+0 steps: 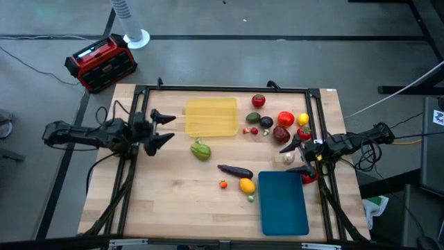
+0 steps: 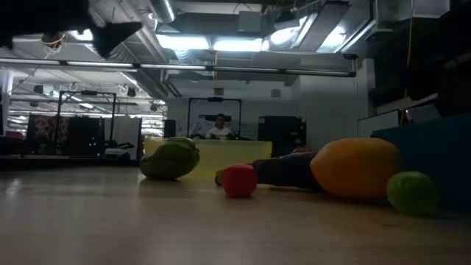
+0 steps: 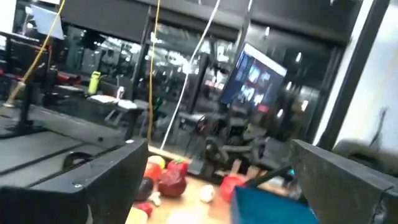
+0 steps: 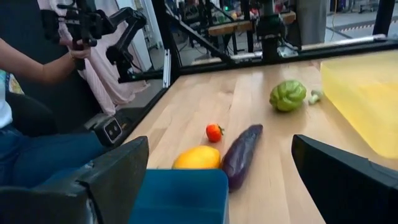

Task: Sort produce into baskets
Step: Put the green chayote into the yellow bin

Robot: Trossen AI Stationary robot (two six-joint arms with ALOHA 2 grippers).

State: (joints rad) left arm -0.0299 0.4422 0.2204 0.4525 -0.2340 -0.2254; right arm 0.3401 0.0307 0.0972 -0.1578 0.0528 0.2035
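Note:
The produce lies loose on the wooden table. A green pepper [image 1: 201, 149] rests near the yellow basket [image 1: 211, 117]. A purple eggplant [image 1: 236, 171], a yellow-orange fruit [image 1: 247, 185] and a tiny red tomato [image 1: 223, 184] lie beside the teal basket [image 1: 283, 203]. Red tomatoes [image 1: 286, 119], a lemon [image 1: 303, 119], dark pieces and white garlic [image 1: 288, 157] cluster at the far right. My left gripper [image 1: 165, 128] hangs open above the table's left side, left of the yellow basket. My right gripper [image 1: 295, 158] stands open at the right edge, by the garlic.
A red-and-black box [image 1: 102, 62] sits on the floor beyond the far left corner. Black frame rails [image 1: 222, 89] run along the table's far and side edges. A seated person's arm [image 4: 37, 68] shows beyond the table's near edge. Bare wood lies at the near left.

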